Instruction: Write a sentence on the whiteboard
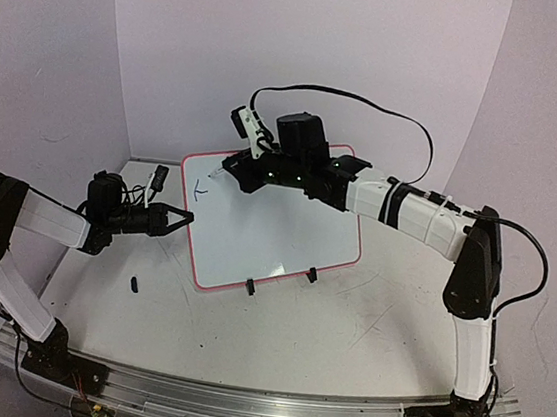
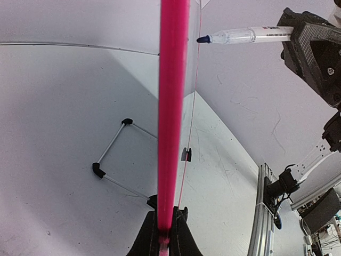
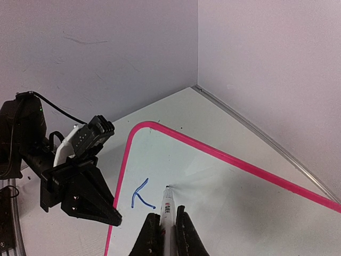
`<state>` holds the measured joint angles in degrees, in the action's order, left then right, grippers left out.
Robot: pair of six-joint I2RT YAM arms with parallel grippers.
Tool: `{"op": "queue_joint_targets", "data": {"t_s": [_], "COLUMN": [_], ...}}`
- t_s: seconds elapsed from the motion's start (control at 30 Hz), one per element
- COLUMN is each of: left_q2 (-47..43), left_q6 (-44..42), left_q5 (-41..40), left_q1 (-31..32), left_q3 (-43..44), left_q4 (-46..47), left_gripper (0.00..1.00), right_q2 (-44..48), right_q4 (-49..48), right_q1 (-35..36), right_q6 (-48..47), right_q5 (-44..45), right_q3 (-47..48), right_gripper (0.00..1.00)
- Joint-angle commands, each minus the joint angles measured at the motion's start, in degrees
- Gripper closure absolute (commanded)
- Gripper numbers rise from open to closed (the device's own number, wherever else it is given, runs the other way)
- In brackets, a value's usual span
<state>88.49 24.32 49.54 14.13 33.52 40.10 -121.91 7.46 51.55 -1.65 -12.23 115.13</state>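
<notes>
The whiteboard (image 1: 277, 223) stands tilted on two black clip feet, with its pink rim (image 3: 229, 158) around it. My left gripper (image 1: 185, 219) is shut on the board's left rim (image 2: 171, 106), seen edge-on in the left wrist view. My right gripper (image 1: 240, 172) is shut on a white marker (image 3: 168, 213) with a blue tip (image 2: 203, 39). The tip (image 3: 168, 187) is at the board's surface near its top left. Of the sentence, only a short blue forked stroke (image 3: 139, 195) shows, just left of the tip (image 1: 198, 190).
A small black cap-like piece (image 1: 134, 283) lies on the table left of the board. A wire stand (image 2: 114, 154) props the board from behind. The back walls meet close behind the board. An aluminium rail (image 1: 236, 405) runs along the near edge.
</notes>
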Motion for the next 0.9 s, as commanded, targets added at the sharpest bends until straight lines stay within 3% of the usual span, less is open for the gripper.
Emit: {"op": "queue_joint_targets", "data": {"t_s": [0.0,0.87], "left_q2": [1.07,0.90], "left_q6": [0.19,0.03], "left_q5": [-0.75,-0.84], "left_q1": [-0.05,0.00], "left_q3": [2.17,2.08], "left_q4": [-0.44,-0.50], "left_gripper": [1.00,1.00], "right_q2": [-1.18,3.19], "right_q4": [0.03,0.76], "right_q1": [0.38,1.44], "right_q6": [0.68,1.03], "right_q5": [-0.54,1.52], "right_q3": [2.45,-5.88], "right_gripper": [1.00,1.00]}}
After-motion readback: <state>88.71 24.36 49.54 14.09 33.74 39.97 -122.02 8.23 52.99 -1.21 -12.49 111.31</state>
